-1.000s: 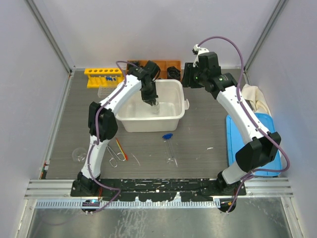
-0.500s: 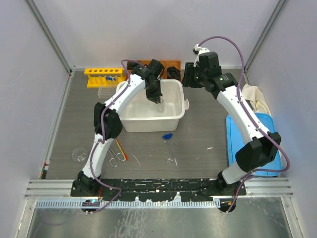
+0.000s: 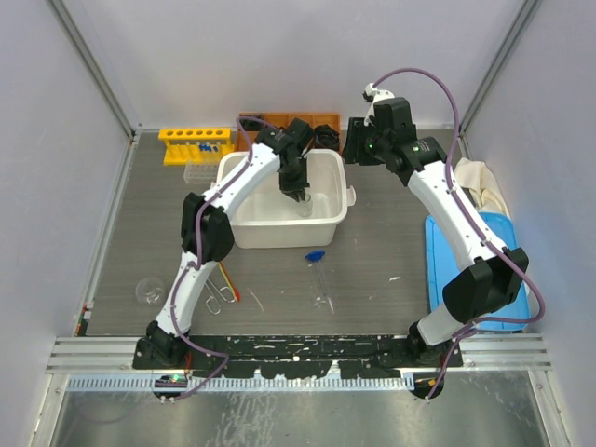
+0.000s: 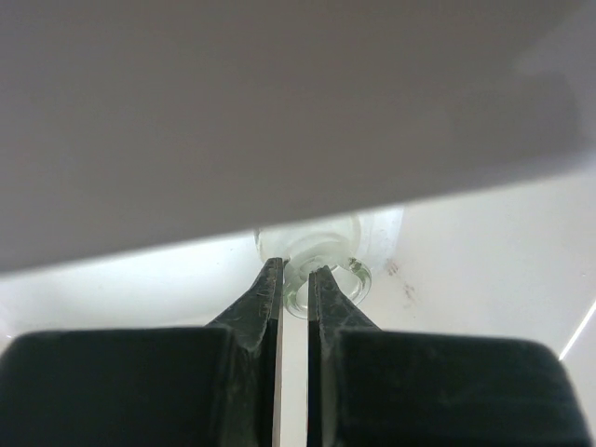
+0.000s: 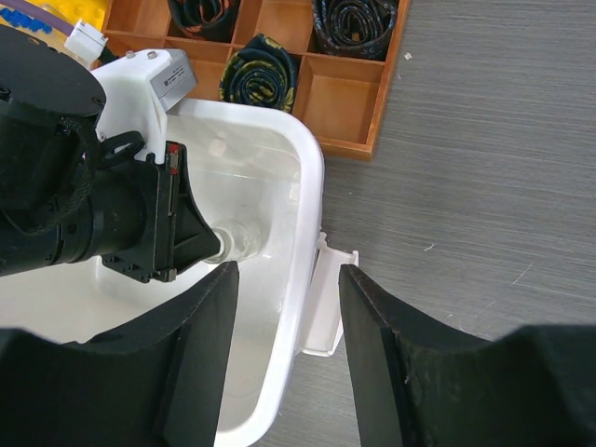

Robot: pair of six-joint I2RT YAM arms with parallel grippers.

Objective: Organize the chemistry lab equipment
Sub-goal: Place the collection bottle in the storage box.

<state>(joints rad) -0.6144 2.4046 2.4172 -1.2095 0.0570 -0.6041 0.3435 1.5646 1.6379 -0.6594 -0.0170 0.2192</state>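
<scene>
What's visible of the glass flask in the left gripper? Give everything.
The flask is small, clear, colourless glass with a round rolled lip; no cap shows. The left gripper pinches its rim, jaws almost shut, seemingly one finger inside the mouth. It is inside the white tub, right of the middle; whether its base touches the floor can't be told. The gripper hides little of its body.

- glass flask (image 3: 147, 291): 2
- yellow tube rack (image 3: 194, 140): 1
- blue-bulb dropper (image 3: 319, 275): 1
- metal tongs (image 3: 213, 291): 1
- red-orange stick (image 3: 228, 281): 1
- white tub (image 3: 270, 233): 1
- wooden compartment tray (image 5: 335, 107): 1
- blue container (image 3: 435, 270): 1
- robot arm (image 3: 456, 214): 2
</scene>
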